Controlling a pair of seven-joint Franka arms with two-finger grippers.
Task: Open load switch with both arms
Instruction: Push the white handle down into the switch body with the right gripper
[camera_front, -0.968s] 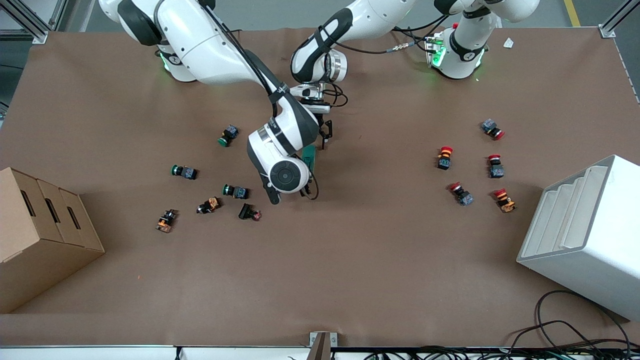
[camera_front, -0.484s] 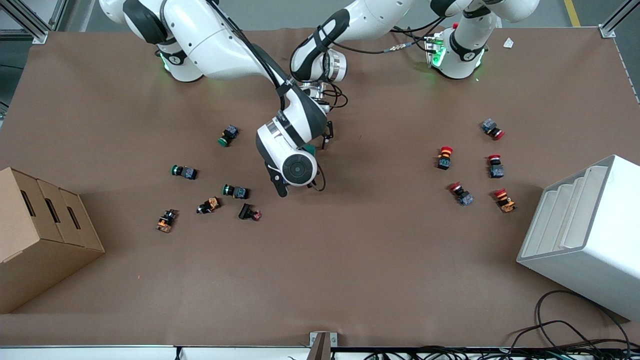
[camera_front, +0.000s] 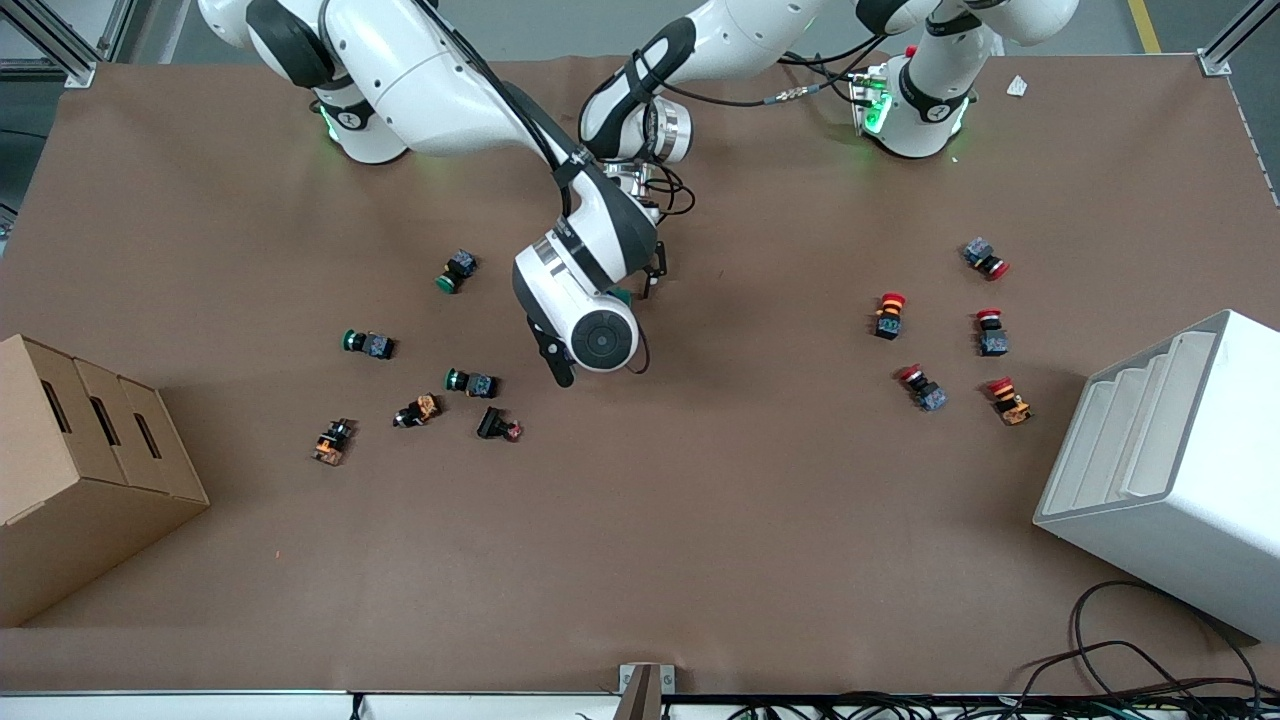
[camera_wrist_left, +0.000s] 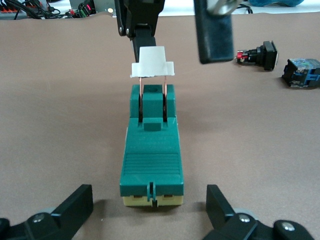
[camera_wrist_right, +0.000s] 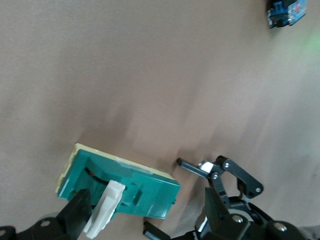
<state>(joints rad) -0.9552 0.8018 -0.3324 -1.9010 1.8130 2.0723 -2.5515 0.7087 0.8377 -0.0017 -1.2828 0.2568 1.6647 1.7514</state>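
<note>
My right gripper (camera_wrist_left: 177, 32) hangs with fingers spread wide around the white lever (camera_wrist_left: 152, 62). The lever stands up from the load switch (camera_wrist_left: 152, 155), which lies flat just above the middle of the front view. My left gripper (camera_wrist_left: 149, 200) is spread too, straddling the switch's base end without touching; the switch looks like light, hard, skid-prone plastic, so I'd pinch its flat sides and take the lever gently.

The right arm (camera_front: 560, 250) swings its wrist toward the left arm's end of the table and farther from the front camera, so the switch (camera_front: 622, 296), plainly seen a second ago, is now almost wholly covered in the front view. The right gripper (camera_wrist_right: 145, 212) now stands open over the switch's white lever (camera_wrist_right: 106, 209).
</note>
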